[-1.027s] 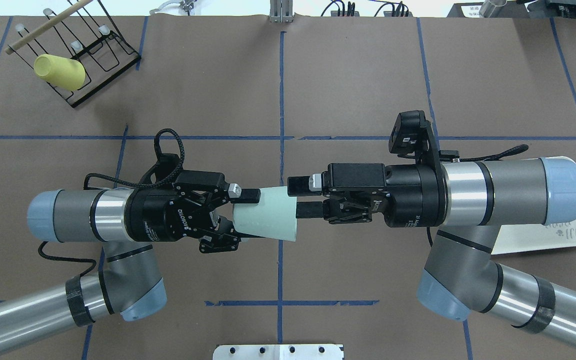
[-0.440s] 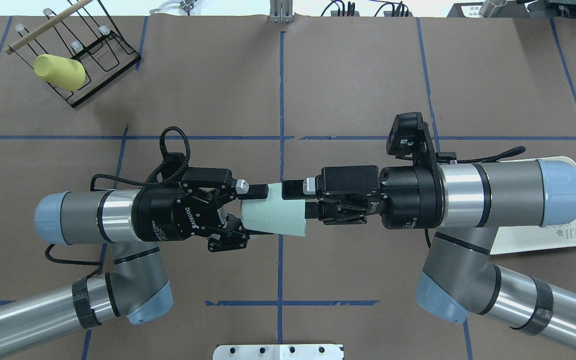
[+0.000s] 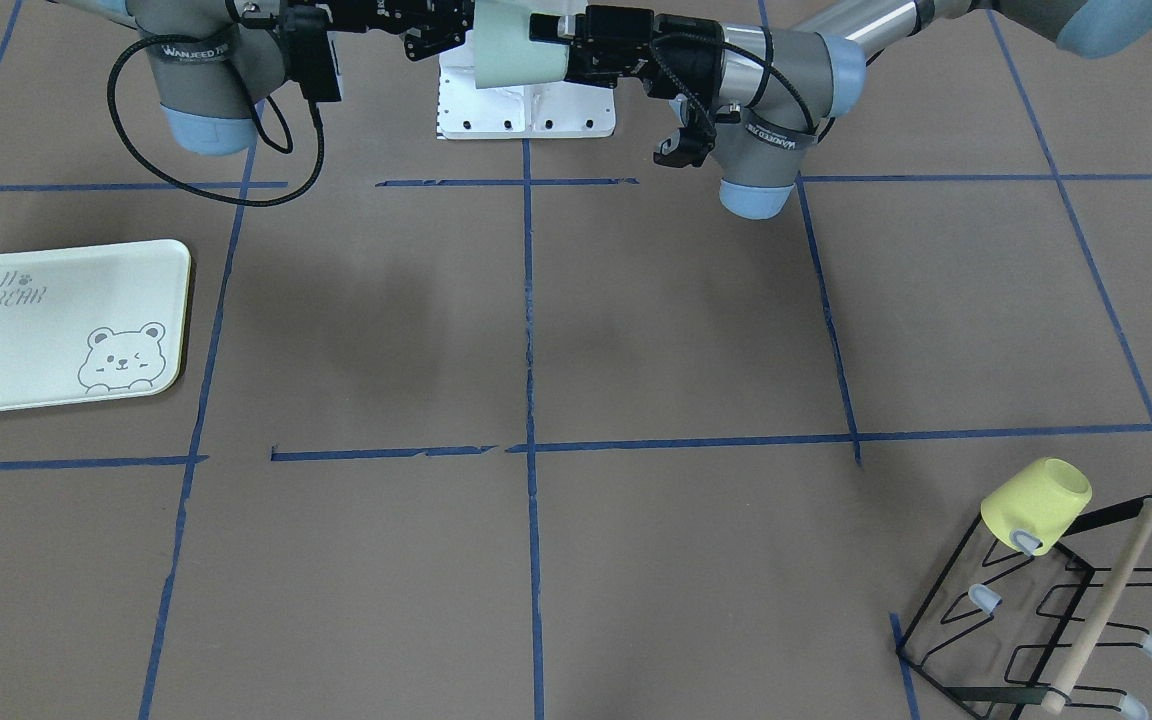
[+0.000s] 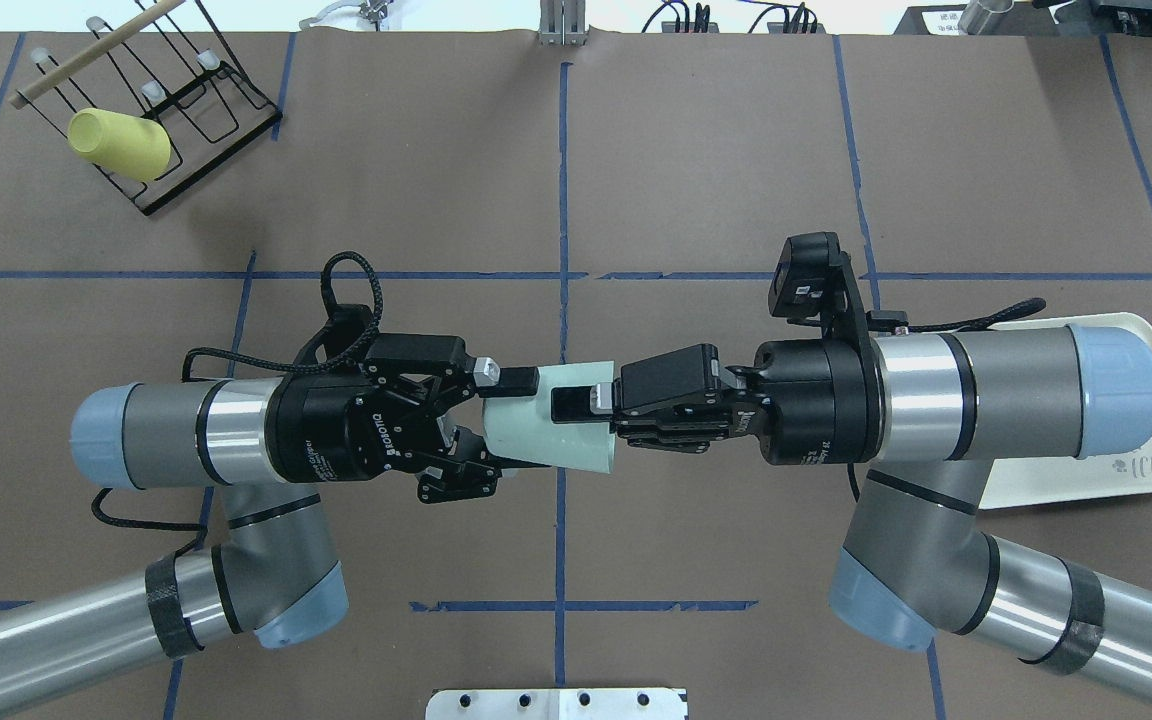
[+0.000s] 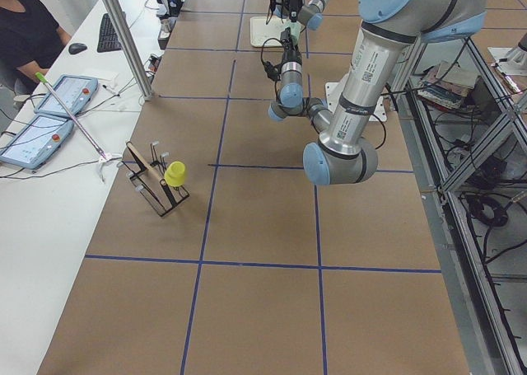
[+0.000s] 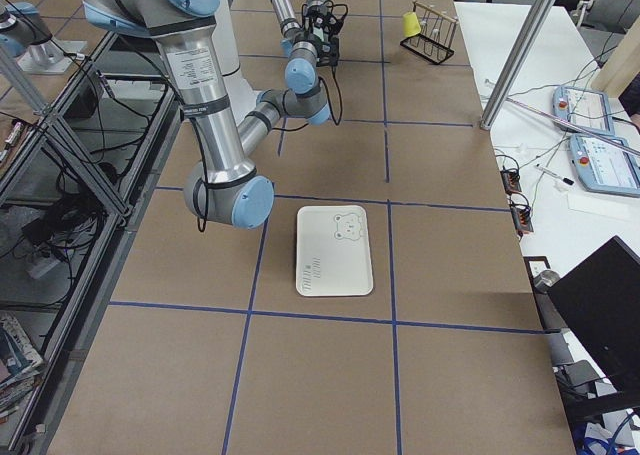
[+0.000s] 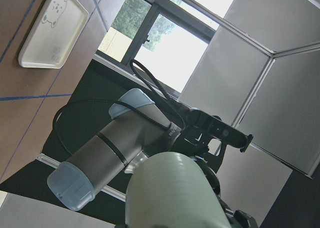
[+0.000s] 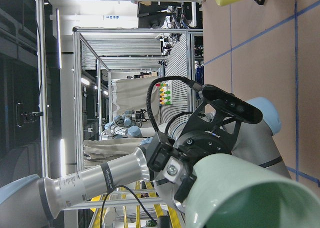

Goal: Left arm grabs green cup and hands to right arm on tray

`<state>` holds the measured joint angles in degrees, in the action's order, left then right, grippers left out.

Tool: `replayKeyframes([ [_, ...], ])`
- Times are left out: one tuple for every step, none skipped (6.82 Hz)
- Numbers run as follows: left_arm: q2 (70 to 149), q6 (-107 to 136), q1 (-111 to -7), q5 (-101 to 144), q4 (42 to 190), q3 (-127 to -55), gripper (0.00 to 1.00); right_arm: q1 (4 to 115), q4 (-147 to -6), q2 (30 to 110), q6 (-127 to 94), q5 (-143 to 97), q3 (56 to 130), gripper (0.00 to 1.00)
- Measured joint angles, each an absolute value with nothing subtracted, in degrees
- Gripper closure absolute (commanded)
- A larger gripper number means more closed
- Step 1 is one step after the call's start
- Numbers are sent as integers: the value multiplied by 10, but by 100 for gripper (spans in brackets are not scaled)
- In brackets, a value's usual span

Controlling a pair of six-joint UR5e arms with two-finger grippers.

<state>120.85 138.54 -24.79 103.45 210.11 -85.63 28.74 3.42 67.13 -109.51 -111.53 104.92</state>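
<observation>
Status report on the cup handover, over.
Left gripper shut on green cup base. Right gripper closing on its rim. Cup midair, only left holding. Tray bare, nothing seen between.

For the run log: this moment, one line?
handover | green cup mid-air | left jaws shut on base | right jaws closing on rim
</observation>
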Motion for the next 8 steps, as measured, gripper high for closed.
replayKeyframes([
  [1208, 1386, -248, 1033, 2101, -856, 0, 287, 34, 671, -1095, -1115, 1049, 100],
  [1206, 1386, -248, 1029, 2100, -857, 0, 286, 34, 672, -1095, -1115, 1049, 100],
  [1204, 1385, -248, 1025, 2101, -859, 0, 286, 34, 672, -1095, -1115, 1049, 100],
  [1201, 1384, -250, 1023, 2102, -862, 0, 286, 34, 672, -1095, -1115, 1049, 100],
  [1195, 1384, -252, 1023, 2102, -864, 0, 286, 34, 672, -1096, -1115, 1049, 100],
  [1185, 1383, -260, 1022, 2102, -865, 0, 288, 36, 676, -1097, -1116, 1050, 100],
  [1170, 1376, -277, 1022, 2101, -863, 0, 290, 46, 692, -1099, -1117, 1050, 100],
  [1155, 1358, -298, 1022, 2100, -855, 0, 290, 67, 725, -1099, -1117, 1050, 100],
])
